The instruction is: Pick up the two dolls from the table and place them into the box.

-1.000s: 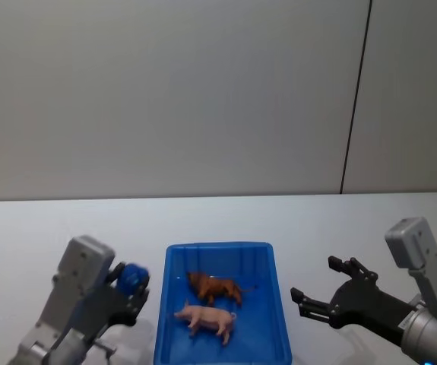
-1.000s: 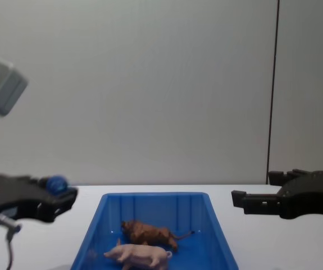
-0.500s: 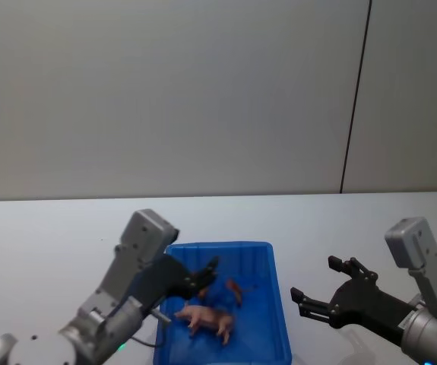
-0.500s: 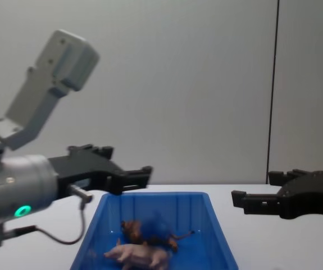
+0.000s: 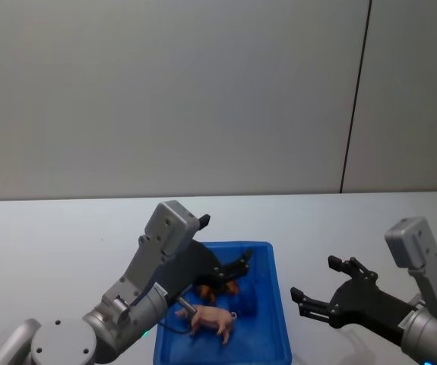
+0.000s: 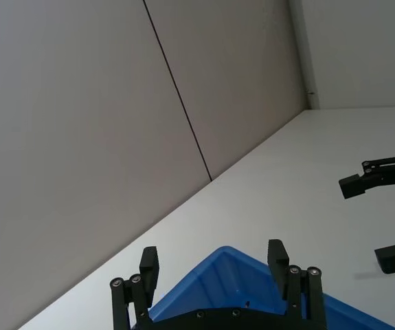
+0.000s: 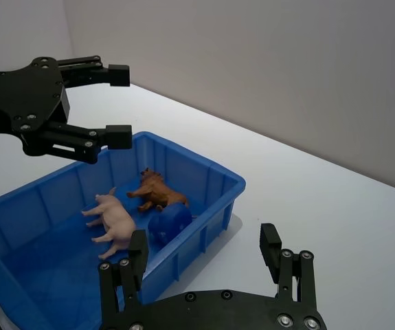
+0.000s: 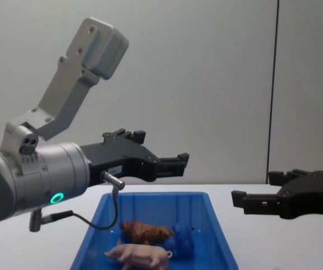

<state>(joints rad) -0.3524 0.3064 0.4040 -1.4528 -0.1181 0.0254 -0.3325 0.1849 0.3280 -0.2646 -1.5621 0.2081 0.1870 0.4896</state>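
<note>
Left gripper (image 8: 169, 163) has advanced over the box (image 5: 275, 334), jaws open, empty. A blue toy (image 7: 170, 221) now lies inside beside the lion (image 7: 157, 193) and pig (image 7: 115, 219). Right gripper (image 5: 313, 293) unchanged beside the box, open.

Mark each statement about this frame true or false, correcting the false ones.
1. The pale pink pig toy lies on the white tabletop. False: it is inside the bright blue plastic bin.
2. The brown lion-like toy is inside the bin. True.
3. The left end effector is shut on a toy. False: it is open and empty above the bin.
4. A small blue toy sits beside the lion. True.
5. The right end effector is open, beside the bin. True.
</note>
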